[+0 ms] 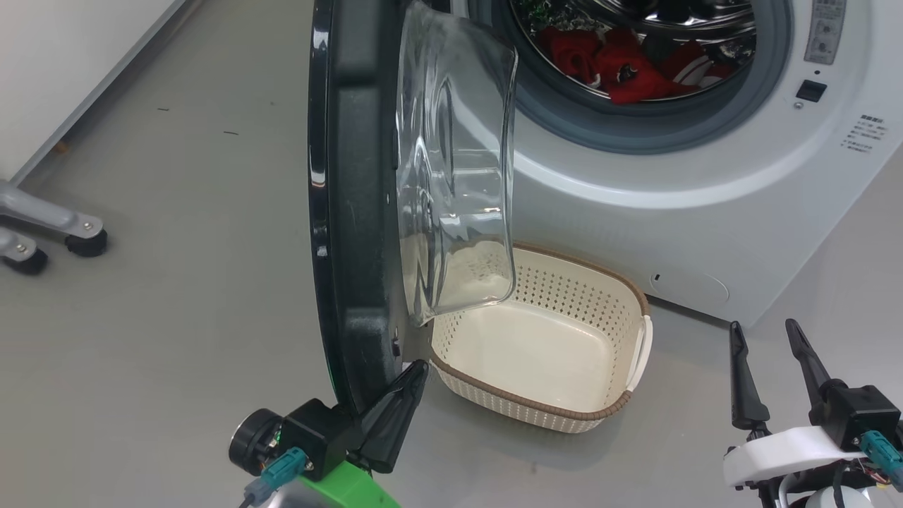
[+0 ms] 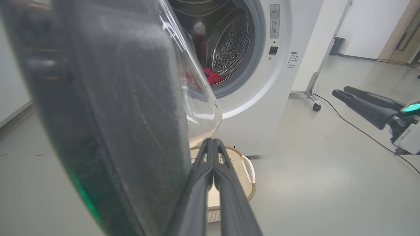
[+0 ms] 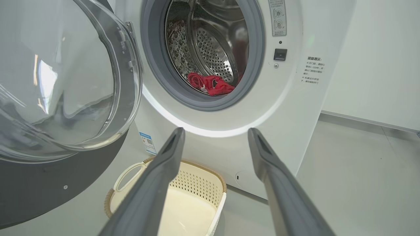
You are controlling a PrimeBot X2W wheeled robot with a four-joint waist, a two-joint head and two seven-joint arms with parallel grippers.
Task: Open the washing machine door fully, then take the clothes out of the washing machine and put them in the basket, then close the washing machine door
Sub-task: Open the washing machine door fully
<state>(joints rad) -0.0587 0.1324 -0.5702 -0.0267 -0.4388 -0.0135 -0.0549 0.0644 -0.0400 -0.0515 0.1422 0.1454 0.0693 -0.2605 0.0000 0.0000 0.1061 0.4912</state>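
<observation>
Red clothes in the drum, basket empty, door swung out

Red fabric with white trim, the clothes (image 1: 621, 67), is seen crumpled low in the drum (image 3: 213, 49) at 1 o'clock of the head view. None has been moved: the basket (image 1: 621, 409), just below centre on the floor and close before the machine (image 1: 705, 212), holds nothing. The door (image 1: 353, 212) is stood edge-on at 11 o'clock, roughly square to the machine's front. The opening step is judged nearly done, though whether the hinge has more travel cannot be told. Unloading and closing are left.

The left gripper (image 1: 422, 367), at 7 o'clock, is pressed shut with nothing between its fingers, and is laid by the door's lower inner edge; contact cannot be confirmed. The right gripper (image 1: 763, 326), at 4 o'clock, is spread wide and empty.

Glossy black plastic rims the door, with a bulging clear glass bowl (image 1: 458, 176) inside it. The drum is perforated steel, ringed by grey rubber. The basket is cream plastic, punched with small holes, rounded at its corners and edged in a brown woven-look band
</observation>
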